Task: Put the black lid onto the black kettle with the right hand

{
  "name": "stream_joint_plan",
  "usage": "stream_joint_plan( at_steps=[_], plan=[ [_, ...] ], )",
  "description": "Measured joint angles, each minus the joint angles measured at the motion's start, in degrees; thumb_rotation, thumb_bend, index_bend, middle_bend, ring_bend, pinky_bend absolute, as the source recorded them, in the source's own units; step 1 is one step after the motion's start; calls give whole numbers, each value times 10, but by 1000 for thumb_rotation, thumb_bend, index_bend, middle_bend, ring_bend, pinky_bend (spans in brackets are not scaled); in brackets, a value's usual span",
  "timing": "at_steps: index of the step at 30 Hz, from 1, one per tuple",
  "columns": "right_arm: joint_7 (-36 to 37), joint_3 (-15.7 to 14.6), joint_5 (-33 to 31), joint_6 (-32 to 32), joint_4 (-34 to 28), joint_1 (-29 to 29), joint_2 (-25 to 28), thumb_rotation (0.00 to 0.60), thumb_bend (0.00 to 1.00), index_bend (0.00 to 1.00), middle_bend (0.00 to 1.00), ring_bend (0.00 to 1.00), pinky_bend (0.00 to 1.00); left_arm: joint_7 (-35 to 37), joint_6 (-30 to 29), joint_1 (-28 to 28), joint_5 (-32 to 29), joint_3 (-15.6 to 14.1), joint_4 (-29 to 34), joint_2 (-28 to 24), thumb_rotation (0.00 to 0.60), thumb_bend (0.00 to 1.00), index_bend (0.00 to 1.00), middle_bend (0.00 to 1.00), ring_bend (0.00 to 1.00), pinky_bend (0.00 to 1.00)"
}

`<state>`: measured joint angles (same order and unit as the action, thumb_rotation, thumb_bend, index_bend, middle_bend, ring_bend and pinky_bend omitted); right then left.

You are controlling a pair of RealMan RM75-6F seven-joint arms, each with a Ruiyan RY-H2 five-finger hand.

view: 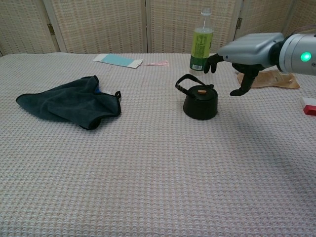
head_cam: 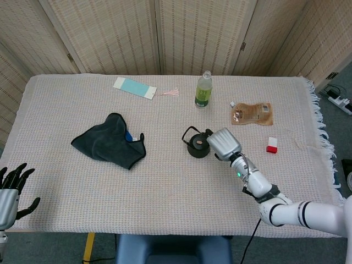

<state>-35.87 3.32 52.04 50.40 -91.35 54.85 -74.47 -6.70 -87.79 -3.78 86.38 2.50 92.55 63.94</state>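
Black lid [view: 200,91] sits on the black kettle [view: 199,103]; the right hand [view: 243,58] hovers beside it, fingers spread, empty. The left hand [head_cam: 11,187], partly cut off, hangs empty with fingers apart.

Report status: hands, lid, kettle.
Right robot hand open, beside black kettle, apart. Black lid seated on kettle. Left robot hand open at table edge. Nothing in the way.
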Motion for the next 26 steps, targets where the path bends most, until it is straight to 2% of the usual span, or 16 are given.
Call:
stream_joint_plan(
  at_steps=[2, 3, 4, 6, 7, 10, 15, 23, 26],
  plan=[
    [7, -4, 13, 17, -13, -12, 11, 600, 311, 199, 274, 743, 789, 0, -1, 1, 1, 0, 1, -1, 600, 237, 147, 50, 118, 0],
    [10, -6, 19, 25, -19, -18, 16, 600, 311, 200, 280, 669, 682, 0, -1, 1, 1, -1, 2, -2, 600, 237, 148, 50, 118, 0],
    [14, -8, 25, 33, -26, -26, 22, 600, 311, 200, 283, 554, 516, 0, 0, 0, 0, -1, 2, -2, 600, 237, 149, 50, 118, 0],
    [24, -14, 36, 61, -46, -47, 37, 600, 310, 200, 282, 364, 282, 0, 3, -1, -1, 0, 3, -2, 600, 237, 149, 51, 118, 0],
    [29, -17, 42, 76, -56, -59, 44, 600, 310, 200, 278, 285, 212, -1, 4, -3, -1, 1, 4, -1, 600, 237, 149, 51, 118, 0],
    [46, -30, 71, 137, -87, -104, 67, 600, 310, 194, 244, 215, 170, -3, 5, -5, -1, 3, 4, 2, 600, 238, 149, 51, 118, 0],
    [87, -60, 140, 261, -115, -203, 93, 600, 310, 127, 160, 145, 111, -18, 4, -8, 0, 6, 12, 8, 600, 237, 149, 50, 118, 0],
    [191, -104, 242, 445, -94, -375, 96, 600, 310, 100, 144, 152, 109, -40, 2, -16, 2, 13, 23, 24, 600, 238, 148, 50, 118, 0],
    [235, -114, 264, 479, -75, -425, 91, 600, 311, 100, 144, 168, 110, -47, 1, -19, 2, 16, 26, 31, 600, 237, 148, 50, 118, 0]
  ],
)
